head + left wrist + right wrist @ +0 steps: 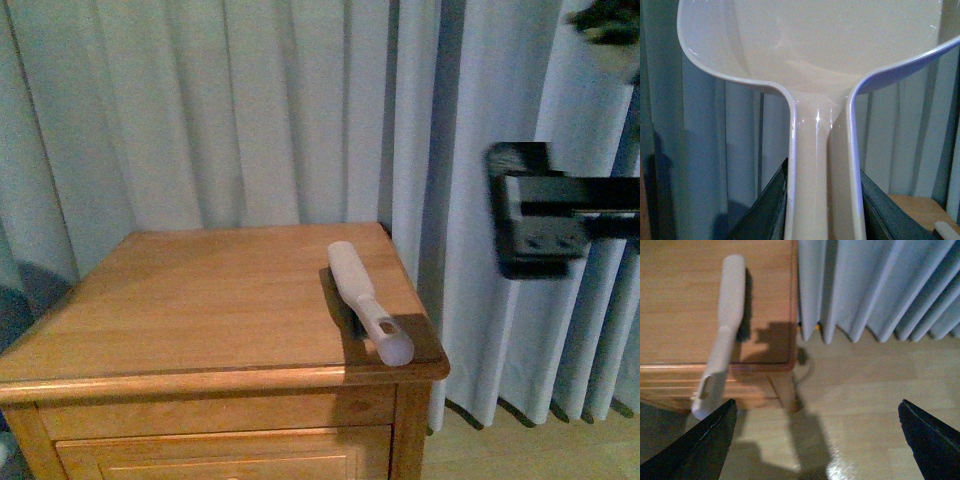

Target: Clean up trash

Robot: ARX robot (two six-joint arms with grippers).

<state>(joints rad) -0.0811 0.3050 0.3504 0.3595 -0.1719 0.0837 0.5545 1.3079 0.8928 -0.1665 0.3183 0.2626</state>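
No wad of white paper shows in any view; the trash is out of view. My left gripper (822,200) is shut on the handle of the pale dustpan (820,45), whose scoop fills the left wrist view in front of the curtain. My right gripper (817,415) is open and empty, over the wooden floor just off the corner of the nightstand (680,300). In the front view it (535,215) hangs blurred in the air to the right of the nightstand (200,300). The left arm is not in the front view.
A pale long-handled brush-like tool (365,300) lies on the nightstand's right front corner, its end overhanging the edge; it also shows in the right wrist view (727,315). Pale curtains (250,100) hang behind and to the right. Bare wooden floor (865,390) lies right of the nightstand.
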